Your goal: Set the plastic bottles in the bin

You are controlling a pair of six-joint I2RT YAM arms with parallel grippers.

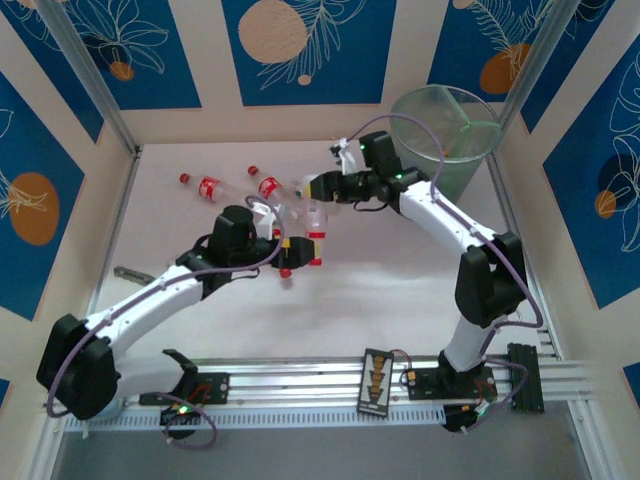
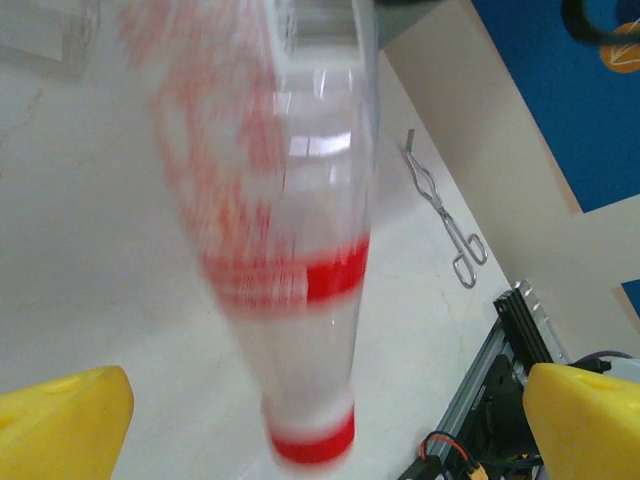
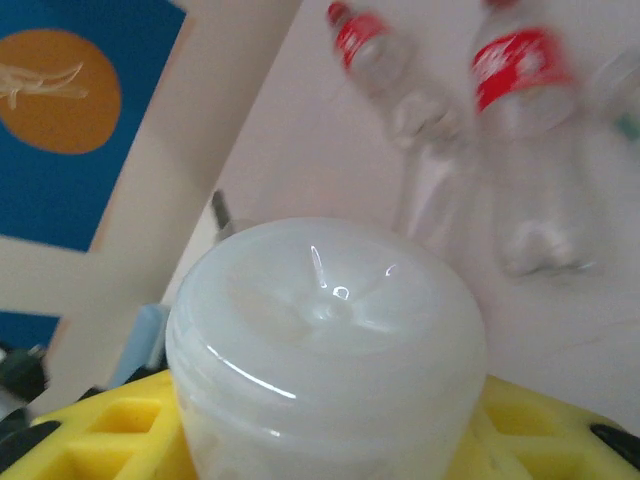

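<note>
Left gripper [image 2: 325,420] is wide open: the yellow fingers [image 2: 65,420] sit at either edge of the left wrist view with clear air on both sides of the bottle [image 2: 300,280] between them, no contact. That bottle is clear with a red label band and red cap, cap end toward the left wrist camera, motion-blurred. Right gripper [image 3: 320,430] has the same bottle [image 3: 325,330] by its base end. The white-ish bottom bulges out of the yellow jaws, which sit narrow and snug on it. It looks like a firm grip, though the actual pad contact is hidden behind the bottle. From the top, the bottle [image 1: 312,215] is mid-table, up off the surface, between the right gripper [image 1: 318,188] and the left gripper [image 1: 300,250], well short of the bin [image 1: 455,170], which stands upright in the far right corner. Two more red-labelled bottles, one [image 1: 207,186] further left and one [image 1: 268,186] nearer the grippers, lie on their sides on the table [image 1: 380,290] toward the far left. Metal tongs [image 2: 440,215] lie flat near the table's right edge.
</note>
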